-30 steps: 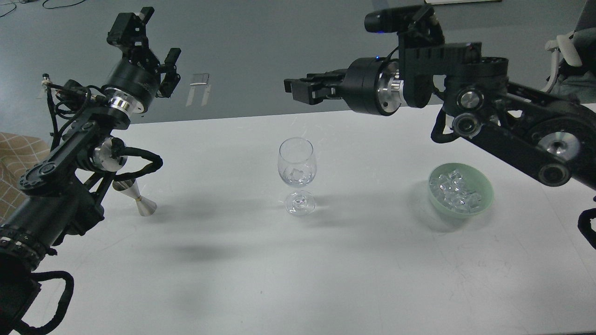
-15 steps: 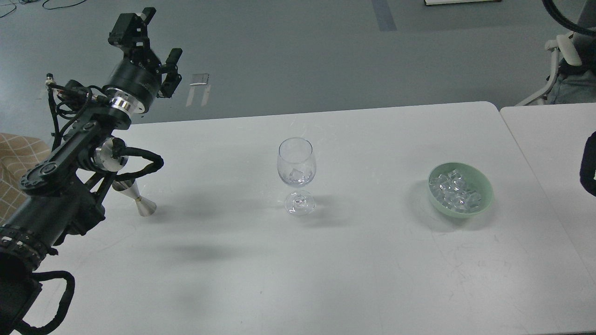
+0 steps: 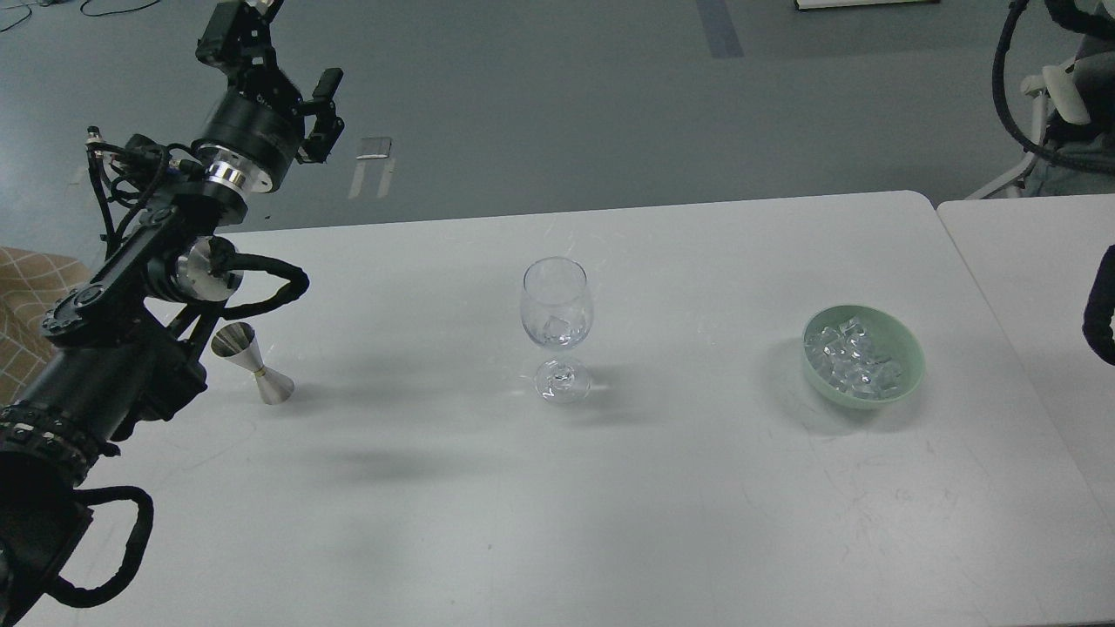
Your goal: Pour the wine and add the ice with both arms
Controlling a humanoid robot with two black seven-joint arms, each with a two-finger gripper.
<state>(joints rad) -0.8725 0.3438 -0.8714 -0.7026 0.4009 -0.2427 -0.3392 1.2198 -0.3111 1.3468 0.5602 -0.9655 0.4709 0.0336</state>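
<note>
On the desk, ice fills the green bowl at right; one cube sits in the glass. Your left hand, fingers spread and empty, could tip the jigger when descending. The right hand has left view since earlier.

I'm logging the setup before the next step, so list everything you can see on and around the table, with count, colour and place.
Wine glass: one, clear, table centre, upright, ice inside.
Bowl: one, pale green, right of the glass.
Ice: many clear cubes, heaped in the bowl.
Jigger: one, silver, left side, upright.
Table: one, white; a second white table adjoins on the right.
Chair: one, white and grey, far right corner.
Left arm: black, from the left; left gripper raised, open, empty.
Right arm: black, only a piece at the right edge.
</note>
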